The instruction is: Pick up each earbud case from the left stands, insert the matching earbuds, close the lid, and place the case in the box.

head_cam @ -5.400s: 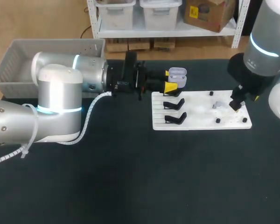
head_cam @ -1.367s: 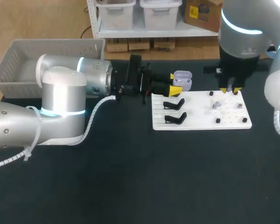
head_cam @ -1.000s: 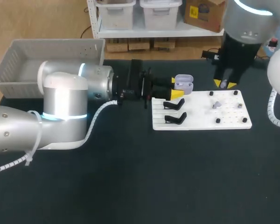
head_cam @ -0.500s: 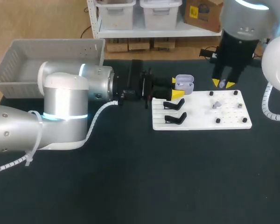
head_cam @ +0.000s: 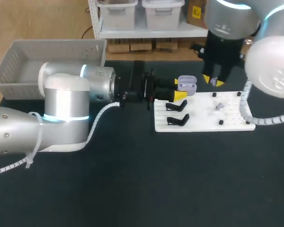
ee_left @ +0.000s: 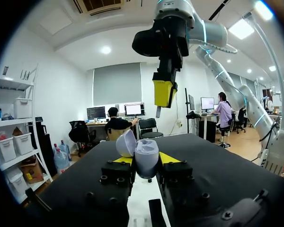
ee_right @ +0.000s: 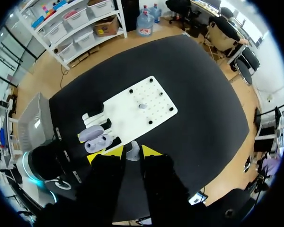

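Observation:
My left gripper (head_cam: 177,88) reaches in level from the left and is shut on a lavender earbud case (head_cam: 186,86), its lid tipped open, held just past the white board's far left corner. In the left wrist view the earbud case (ee_left: 146,160) sits between the yellow tips of that gripper (ee_left: 145,164). My right gripper (head_cam: 211,81) hangs a little right of the case, shut on a small pale earbud (ee_right: 132,152). From the right wrist view the open case (ee_right: 95,138) lies below and beside that gripper (ee_right: 131,153). Another earbud (head_cam: 219,106) rests on the board.
The white board (head_cam: 203,118) carries three empty black stands (head_cam: 176,105) (head_cam: 178,119) on its left part and several small black pegs on its right. A grey basket (head_cam: 19,61) stands at the table's far left.
My right arm has swung left from over the board's far edge toward the open case, carrying the earbud. The left arm and the case have kept still.

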Controlling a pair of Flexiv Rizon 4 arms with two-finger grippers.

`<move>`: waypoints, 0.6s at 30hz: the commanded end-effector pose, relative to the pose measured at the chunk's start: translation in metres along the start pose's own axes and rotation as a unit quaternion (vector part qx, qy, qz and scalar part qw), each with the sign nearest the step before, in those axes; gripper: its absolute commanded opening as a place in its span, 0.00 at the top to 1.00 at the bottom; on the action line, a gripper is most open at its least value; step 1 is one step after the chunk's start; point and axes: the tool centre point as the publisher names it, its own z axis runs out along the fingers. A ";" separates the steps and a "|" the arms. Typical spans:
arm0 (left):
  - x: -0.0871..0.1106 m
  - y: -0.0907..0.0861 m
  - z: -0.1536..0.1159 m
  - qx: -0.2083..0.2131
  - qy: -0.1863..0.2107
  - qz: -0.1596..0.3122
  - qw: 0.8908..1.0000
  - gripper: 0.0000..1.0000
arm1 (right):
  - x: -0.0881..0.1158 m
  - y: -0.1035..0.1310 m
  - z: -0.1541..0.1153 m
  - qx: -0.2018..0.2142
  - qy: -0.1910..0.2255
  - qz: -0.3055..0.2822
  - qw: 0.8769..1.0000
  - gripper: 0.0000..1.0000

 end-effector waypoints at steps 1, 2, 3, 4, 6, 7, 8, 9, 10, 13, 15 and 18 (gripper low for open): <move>0.000 -0.002 0.000 -0.003 0.000 0.001 1.000 1.00 | -0.004 0.015 0.000 0.025 0.015 0.018 0.999 1.00; 0.000 -0.002 0.000 -0.003 0.000 0.001 1.000 1.00 | -0.004 0.018 0.002 0.027 0.020 0.021 0.999 1.00; 0.000 -0.002 0.000 -0.003 0.000 0.001 1.000 1.00 | -0.003 0.020 0.004 0.029 0.027 0.024 0.999 1.00; 0.000 -0.002 0.000 -0.003 0.000 0.001 1.000 1.00 | -0.002 0.021 0.005 0.030 0.031 0.027 0.999 1.00; 0.000 -0.002 0.000 -0.003 -0.002 0.000 1.000 1.00 | -0.002 0.025 0.007 0.031 0.036 0.030 0.998 1.00; 0.000 -0.002 0.000 -0.003 -0.002 0.000 1.000 1.00 | -0.001 0.027 0.007 0.030 0.039 0.031 0.998 1.00; 0.000 -0.002 0.000 -0.004 -0.003 -0.001 1.000 1.00 | 0.000 0.029 0.007 0.032 0.037 0.031 0.998 1.00; 0.001 -0.001 0.000 -0.004 -0.005 -0.002 1.000 1.00 | 0.000 0.030 0.006 0.033 0.036 0.031 0.998 1.00; 0.001 -0.001 0.000 -0.004 -0.005 -0.002 1.000 1.00 | 0.000 0.032 0.006 0.033 0.037 0.031 0.998 1.00; 0.002 -0.001 0.001 -0.005 -0.010 -0.005 1.000 1.00 | 0.001 0.035 0.007 0.037 0.035 0.026 0.998 1.00; 0.002 -0.001 0.001 -0.005 -0.011 -0.005 1.000 1.00 | 0.002 0.037 0.008 0.041 0.032 0.018 0.999 1.00; 0.002 -0.001 0.001 -0.005 -0.011 -0.005 1.000 1.00 | 0.003 0.039 0.011 0.046 0.031 0.013 0.998 1.00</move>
